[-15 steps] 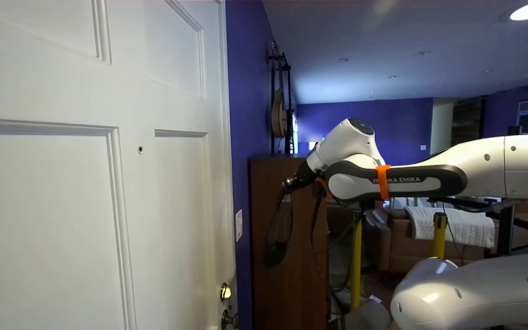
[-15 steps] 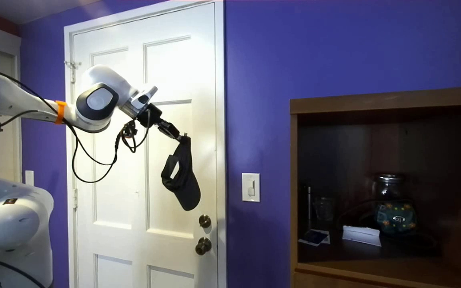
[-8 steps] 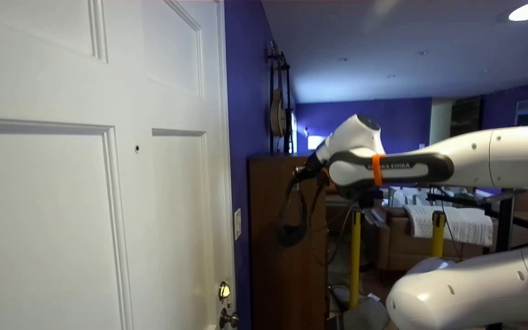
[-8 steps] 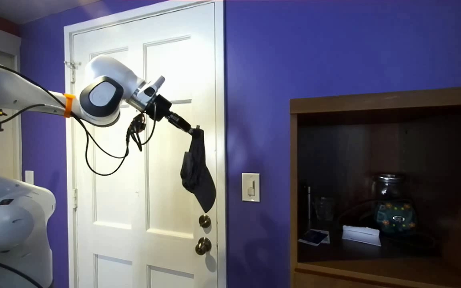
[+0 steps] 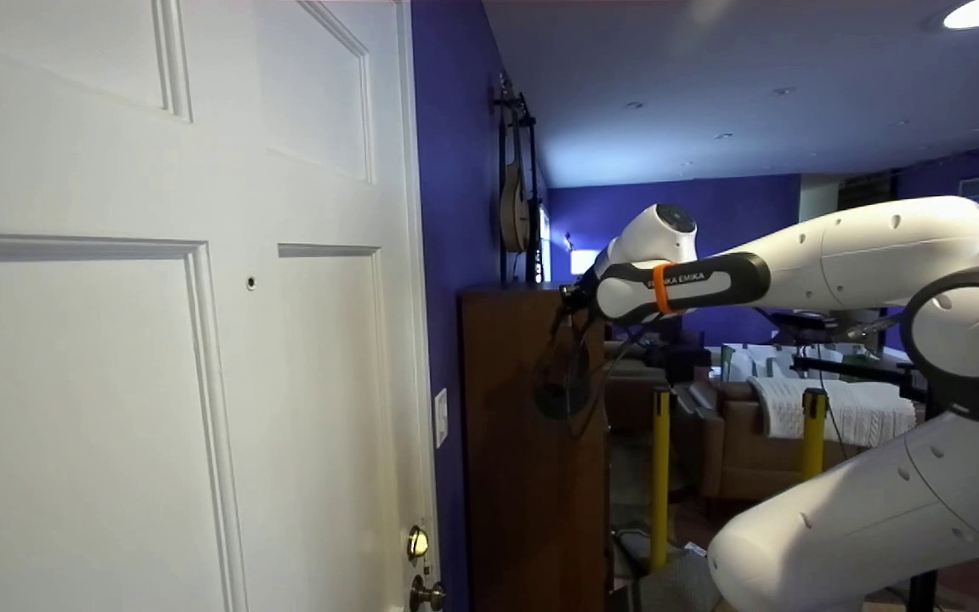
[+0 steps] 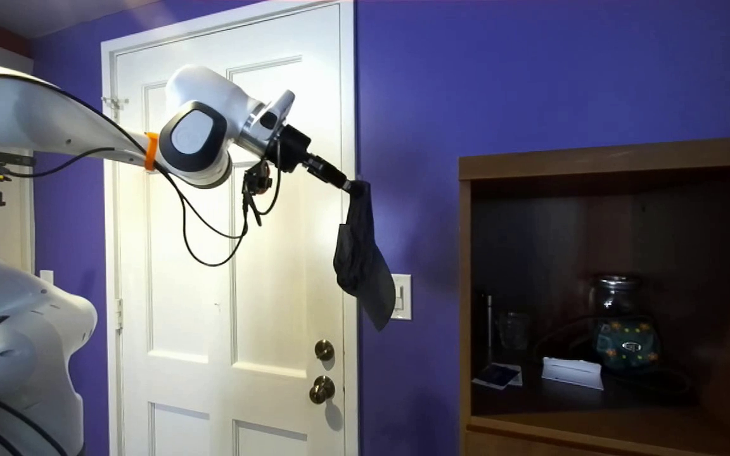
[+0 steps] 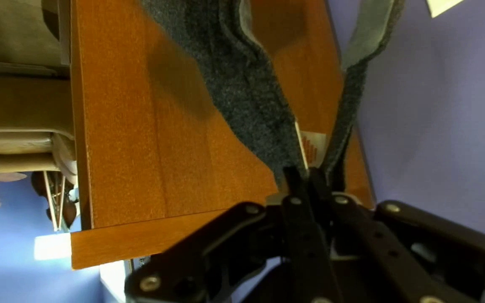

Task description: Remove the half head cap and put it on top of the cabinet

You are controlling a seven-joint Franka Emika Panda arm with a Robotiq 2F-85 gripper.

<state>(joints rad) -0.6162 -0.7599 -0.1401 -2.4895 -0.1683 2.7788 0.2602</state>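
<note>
The brown wooden cabinet (image 6: 593, 158) is open at the front, so I can see right in to its dark shelf (image 6: 558, 400). Some flat cards (image 6: 497, 375) lie toward the left, with a long white object (image 6: 572, 372) near them. A clear glass (image 6: 514, 330) stands behind the cards, dim in the shadow. Farther right sits a green flowered purse (image 6: 625, 339); behind it shows a lidded jar (image 6: 616, 297), its base hidden.

Purple wall (image 6: 530, 76) flanks white panelled door (image 6: 200, 316)

A deadbolt (image 6: 324, 349) sits above the doorknob (image 6: 322, 389), with a light switch (image 5: 441, 416) on the wall nearby. A guitar (image 5: 515, 208) hangs along the same wall; 2 yellow posts (image 5: 660, 484) stand near a brown sofa (image 5: 744, 467) draped with a white throw (image 5: 851, 412). Recessed lights (image 5: 783, 91) dot the ceiling (image 5: 668, 59).
</note>
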